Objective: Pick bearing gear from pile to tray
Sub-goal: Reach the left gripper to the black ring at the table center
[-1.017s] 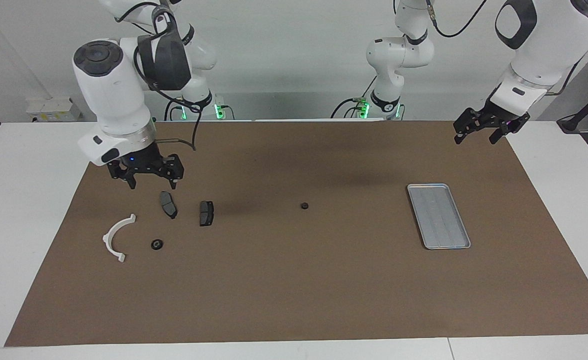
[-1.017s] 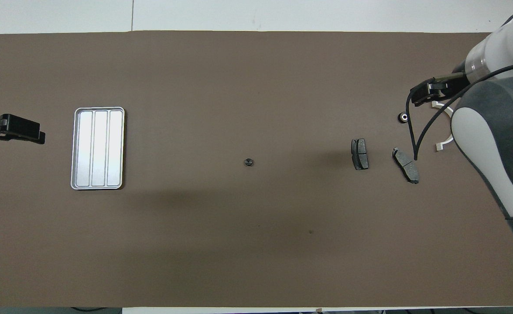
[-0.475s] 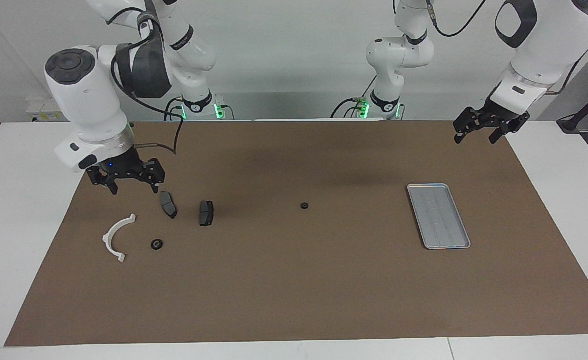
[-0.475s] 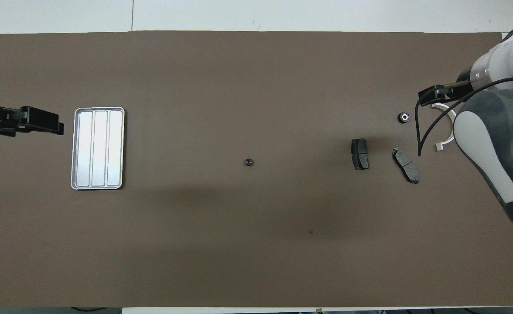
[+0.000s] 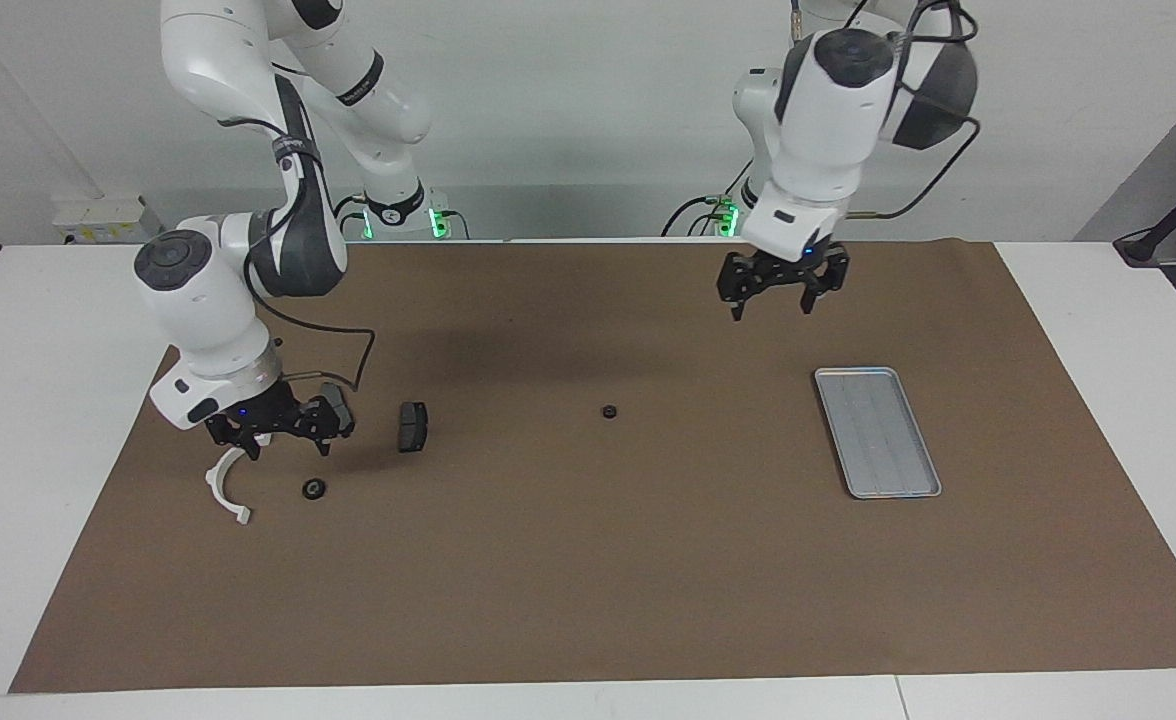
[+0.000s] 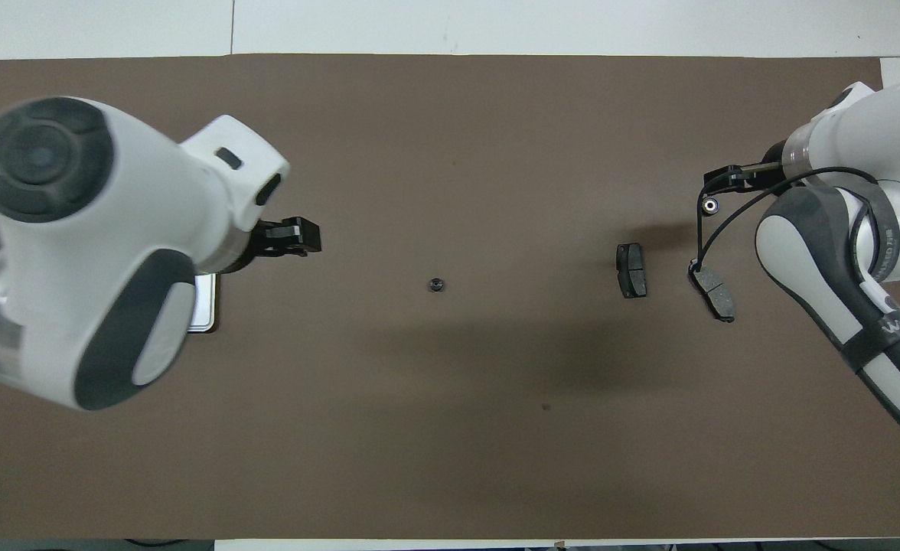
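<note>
Your target, the small black gear (image 5: 314, 488), sits on the brown mat (image 5: 588, 560) at the right arm's end of the table, just beside the white half-ring (image 5: 226, 487). Your right gripper (image 5: 280, 430) hangs low over that cluster, fingers spread and holding nothing, above one end of the half-ring and in front of one brake pad (image 6: 714, 290) (only its tip shows past the fingers in the facing view). The second brake pad (image 5: 412, 426) lies close by, toward the table's middle. A second little black piece (image 5: 608, 411) rests alone near the centre. Over at the left arm's end you've got the silver tray (image 5: 877, 431) lying flat. Your left gripper (image 5: 781, 283) hovers over bare mat, jaws apart, empty.
</note>
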Motion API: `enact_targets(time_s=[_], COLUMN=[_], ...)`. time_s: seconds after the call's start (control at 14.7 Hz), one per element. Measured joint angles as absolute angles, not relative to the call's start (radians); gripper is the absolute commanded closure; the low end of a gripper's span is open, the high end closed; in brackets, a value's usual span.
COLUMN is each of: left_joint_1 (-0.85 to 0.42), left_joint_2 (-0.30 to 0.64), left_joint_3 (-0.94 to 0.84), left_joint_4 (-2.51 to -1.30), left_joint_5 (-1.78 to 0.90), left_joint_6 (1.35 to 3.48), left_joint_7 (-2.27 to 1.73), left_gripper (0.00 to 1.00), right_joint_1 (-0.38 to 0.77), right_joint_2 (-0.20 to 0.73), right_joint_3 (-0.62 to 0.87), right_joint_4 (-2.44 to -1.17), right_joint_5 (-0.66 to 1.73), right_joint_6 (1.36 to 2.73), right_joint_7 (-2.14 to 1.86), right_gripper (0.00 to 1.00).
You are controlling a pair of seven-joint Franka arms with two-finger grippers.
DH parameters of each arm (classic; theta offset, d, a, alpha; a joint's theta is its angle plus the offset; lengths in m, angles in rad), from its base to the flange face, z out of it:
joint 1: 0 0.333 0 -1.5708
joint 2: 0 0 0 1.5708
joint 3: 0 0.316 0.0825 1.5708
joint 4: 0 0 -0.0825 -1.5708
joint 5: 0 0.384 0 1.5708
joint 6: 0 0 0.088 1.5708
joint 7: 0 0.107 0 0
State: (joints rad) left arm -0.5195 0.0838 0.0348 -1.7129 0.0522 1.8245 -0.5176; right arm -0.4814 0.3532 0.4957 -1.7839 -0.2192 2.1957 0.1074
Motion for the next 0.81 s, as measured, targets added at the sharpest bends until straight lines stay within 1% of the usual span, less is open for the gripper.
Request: enact_targets(time_s=[0.14, 0.27, 0.47, 0.54, 0.68, 0.81], left_joint_1=[-0.562, -0.583, -0.602, -0.602, -0.602, -0.603], left_joint_2=[0.165, 0.253, 0.411, 0.448, 0.484, 0.488], left_joint_3=[0.035, 0.036, 0.037, 0.037, 0.037, 0.037], left_joint_4=[-1.714, -1.704, -1.626, -1.606, -1.592, -1.591], left_joint_5=[0.054, 0.054, 0.054, 0.054, 0.053, 0.042], left_joint_6=[1.905, 1.943, 2.009, 2.038, 2.092, 2.123], left_joint_7=[-0.576, -0.602, -0.647, -0.651, -0.655, -0.657], left_gripper=[0.00, 0.00, 0.00, 0.00, 0.00, 0.00], right_joint_1=[-0.482, -0.482, -0.479, -0.479, -0.479, -0.479], right_joint_2=[0.374, 0.394, 0.429, 0.444, 0.475, 0.496], right_joint_3=[0.493, 0.492, 0.492, 0.492, 0.492, 0.492], right_joint_4=[-1.784, -1.785, -1.786, -1.787, -1.788, -1.787], right_joint_5=[-0.228, -0.270, -0.323, -0.342, -0.380, -0.387], right_joint_6=[2.210, 2.220, 2.233, 2.246, 2.261, 2.266], right_joint_7=[0.174, 0.256, 0.345, 0.368, 0.425, 0.470], right_gripper=[0.00, 0.00, 0.00, 0.00, 0.00, 0.00])
